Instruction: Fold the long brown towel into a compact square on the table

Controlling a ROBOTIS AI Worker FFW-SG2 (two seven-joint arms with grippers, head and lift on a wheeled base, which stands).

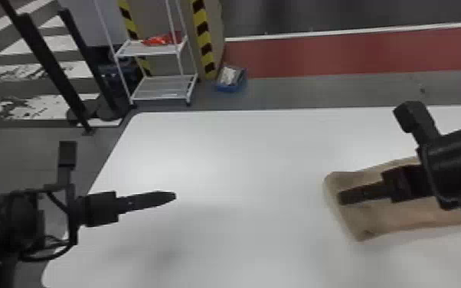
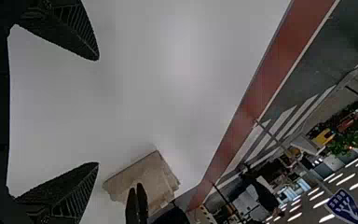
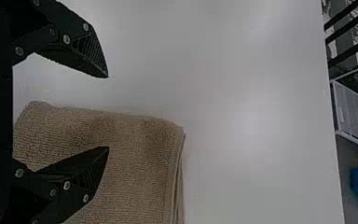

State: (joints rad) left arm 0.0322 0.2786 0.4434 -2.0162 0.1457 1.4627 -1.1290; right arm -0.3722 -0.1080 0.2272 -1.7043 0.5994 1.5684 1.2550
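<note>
The brown towel (image 1: 413, 214) lies folded in layers on the right part of the white table, its near end under my right gripper (image 1: 340, 197). In the right wrist view that gripper (image 3: 108, 112) stands open, one finger above the towel (image 3: 121, 163) and the other over bare tabletop. My left gripper (image 1: 174, 196) is over the left part of the table, well away from the towel. The left wrist view has the left gripper (image 2: 98, 112) open with nothing between its fingers, and the towel (image 2: 144, 177) farther off beside the other arm's gripper.
The white table (image 1: 241, 153) has its left edge near my left arm. Beyond it on the floor stand a white wire shelf (image 1: 164, 86) and a blue bin (image 1: 231, 80). Black posts (image 1: 49, 65) rise at the back left.
</note>
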